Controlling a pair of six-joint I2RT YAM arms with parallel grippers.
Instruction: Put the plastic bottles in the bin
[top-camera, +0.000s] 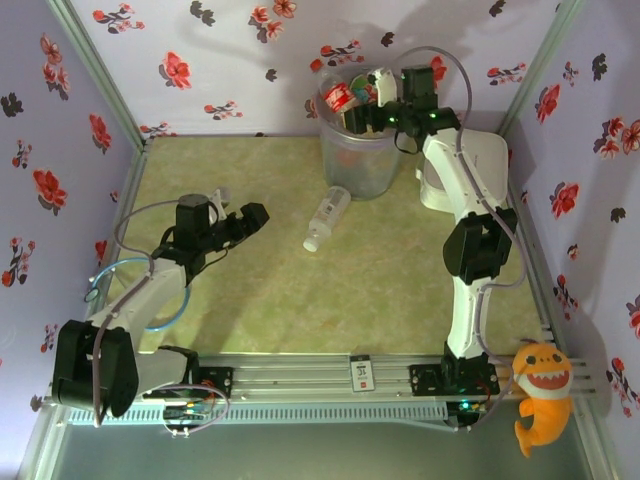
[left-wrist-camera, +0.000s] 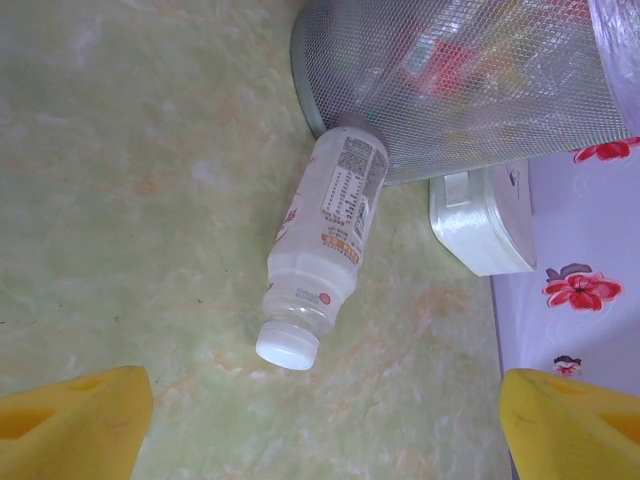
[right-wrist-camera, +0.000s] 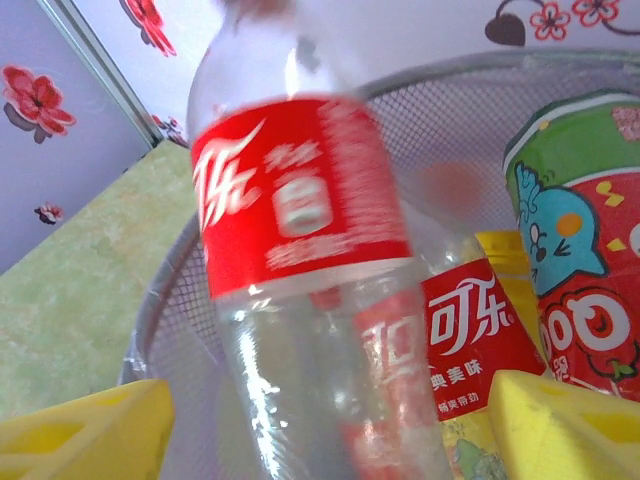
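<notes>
the last bottle on the table (left-wrist-camera: 120, 200) lies on its side, its base touching the foot of the bin (left-wrist-camera: 450, 90) and its white cap (left-wrist-camera: 287, 345) pointing away from the bin. this lying bottle (left-wrist-camera: 320, 235) looks empty: probably light, thin-walled, springy, smooth and apt to roll, so the labelled mid-body, taken across its width, seems the safest hold. the left gripper (left-wrist-camera: 325, 420) hangs wide open and empty, short of the cap. above the bin's translucent, mesh-patterned rim the right gripper (right-wrist-camera: 330, 420) stands parted, with a clear red-labelled bottle (right-wrist-camera: 300, 200) loose between its fingers and other bottles (right-wrist-camera: 480, 340) piled in the bin.
</notes>
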